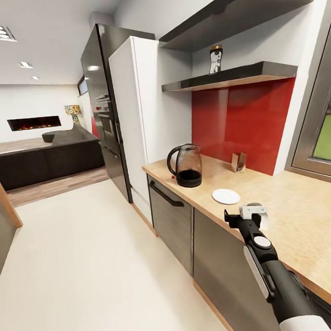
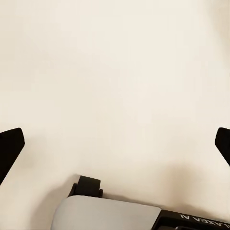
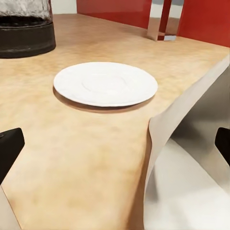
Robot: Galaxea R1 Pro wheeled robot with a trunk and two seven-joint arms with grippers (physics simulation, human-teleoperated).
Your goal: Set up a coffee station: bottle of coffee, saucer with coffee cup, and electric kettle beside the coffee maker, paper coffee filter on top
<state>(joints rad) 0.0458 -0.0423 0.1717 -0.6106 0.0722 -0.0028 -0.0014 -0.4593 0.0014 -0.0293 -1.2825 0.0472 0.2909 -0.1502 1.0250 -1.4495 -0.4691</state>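
Observation:
The electric kettle [image 1: 186, 165] [image 3: 25, 26], clear glass on a black base, stands on the light-wood countertop [image 1: 297, 210] near its left end. The white saucer [image 1: 226, 196] [image 3: 105, 83] lies flat to the kettle's right. My right gripper [image 1: 252, 213] [image 3: 115, 148] hovers just short of the saucer at the counter's front edge, fingers wide apart. A thin white folded sheet [image 3: 187, 143] [image 1: 251, 211], which looks like the paper coffee filter, sits between them. The bottle of coffee [image 1: 216, 59] stands on the lower shelf. My left gripper [image 2: 115, 143] is open over pale floor. The coffee maker and coffee cup are out of view.
A small upright holder [image 1: 238, 162] leans against the red backsplash. A white tall cabinet [image 1: 147, 112] and black oven column [image 1: 102, 105] close off the counter's left end. Grey cabinet fronts [image 1: 174, 219] run below. A window [image 1: 326, 139] is at right; open floor [image 1: 94, 269] lies left.

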